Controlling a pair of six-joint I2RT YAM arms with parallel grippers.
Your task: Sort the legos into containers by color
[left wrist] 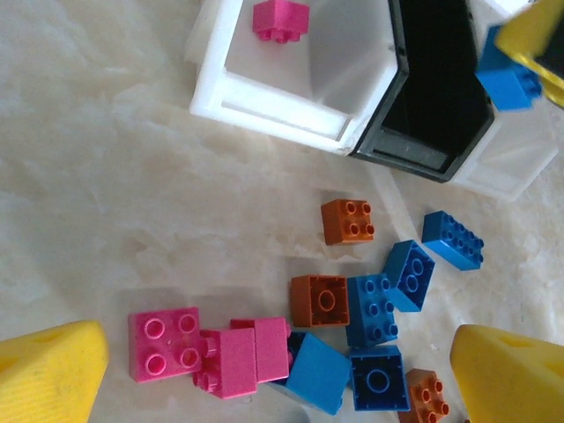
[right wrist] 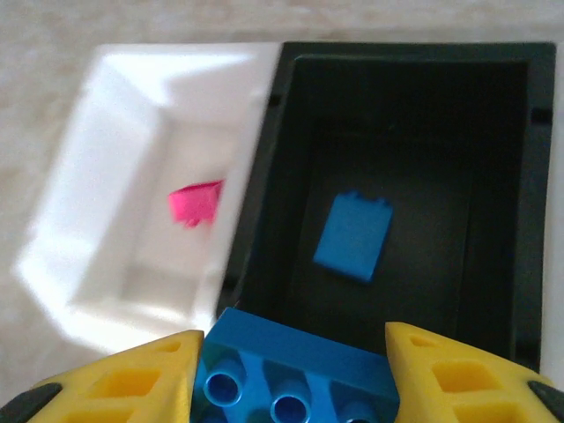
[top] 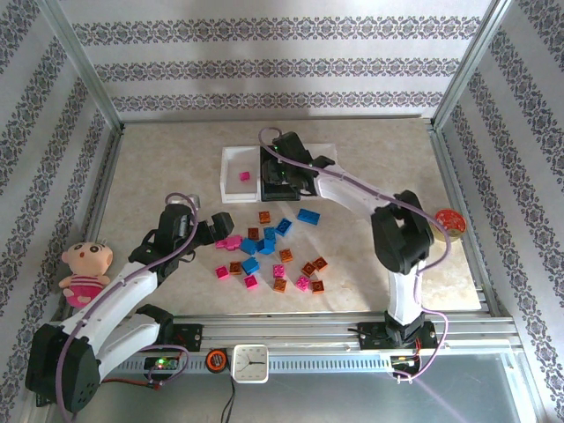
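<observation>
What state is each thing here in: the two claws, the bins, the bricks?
Left gripper: open, above the loose bricks.
Right gripper: shut on a blue brick, over the black bin.
Black bin: holds a second blue brick.
Left white bin: holds one pink brick.
Right white bin: mostly covered, contents unclear.
Loose bricks: unsorted, scattered on the table.
</observation>
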